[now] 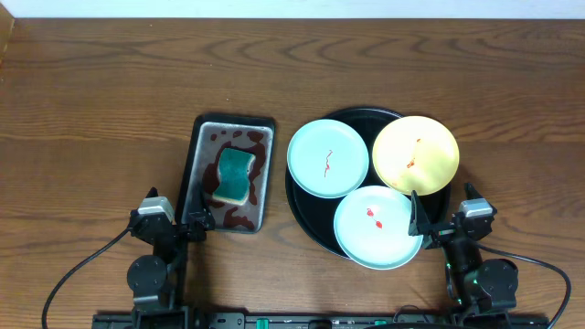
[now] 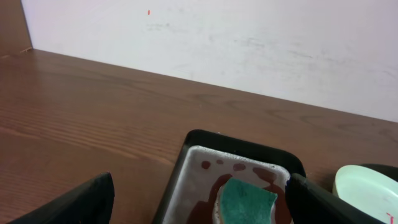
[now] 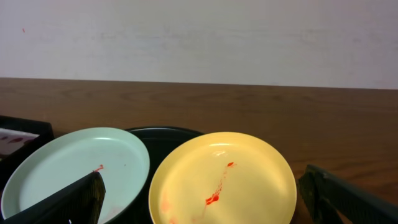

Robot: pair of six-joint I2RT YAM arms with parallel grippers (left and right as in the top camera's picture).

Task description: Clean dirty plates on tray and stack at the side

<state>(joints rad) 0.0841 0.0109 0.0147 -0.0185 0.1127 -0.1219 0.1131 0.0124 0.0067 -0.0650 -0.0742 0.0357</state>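
The black tray holds three plates. A mint-green plate with a thin red smear sits at its left. A yellow plate with red smears sits at its right. A second mint-green plate with red spots sits at the front. My right gripper is open and empty at the tray's front right. In the right wrist view its fingers frame the yellow plate, with a mint plate to the left. My left gripper is open and empty.
A small metal tray with reddish stains lies left of the black tray and holds a green sponge. In the left wrist view the sponge and metal tray lie between my left fingers. Brown wood tabletop surrounds everything.
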